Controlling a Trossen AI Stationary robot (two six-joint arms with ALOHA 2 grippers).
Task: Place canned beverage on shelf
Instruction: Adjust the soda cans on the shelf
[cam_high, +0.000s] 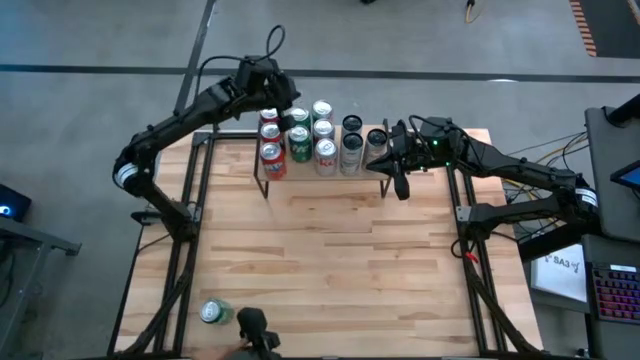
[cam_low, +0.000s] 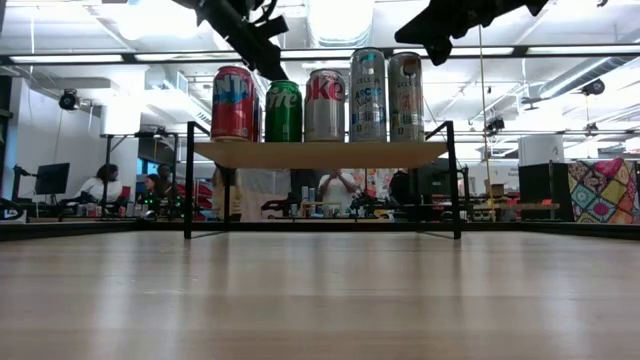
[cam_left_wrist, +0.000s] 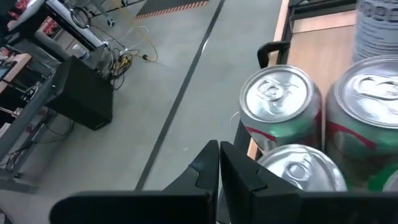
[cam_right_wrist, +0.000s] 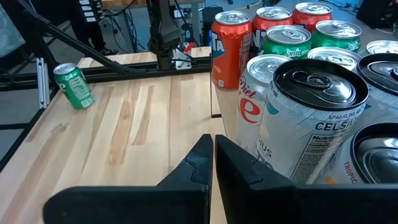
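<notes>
The shelf (cam_low: 320, 153), a light-wood board on thin black legs, stands at the table's far middle (cam_high: 305, 173). Several cans stand upright on it: red (cam_low: 232, 103), green (cam_low: 283, 110) and silver ones (cam_low: 368, 95). One green can (cam_high: 215, 312) stands alone on the table near the near left corner; it also shows in the right wrist view (cam_right_wrist: 73, 86). My left gripper (cam_left_wrist: 219, 155) is shut and empty above the shelf's far left cans (cam_high: 272, 95). My right gripper (cam_right_wrist: 213, 146) is shut and empty at the shelf's right end (cam_high: 400, 178), beside a Celsius can (cam_right_wrist: 311, 118).
The low camera's black mount (cam_high: 258, 330) stands at the near edge next to the lone green can. Bare wooden tabletop (cam_high: 340, 260) lies between the shelf and the near edge. Black frame rails (cam_high: 190, 230) run along the table's left and right sides.
</notes>
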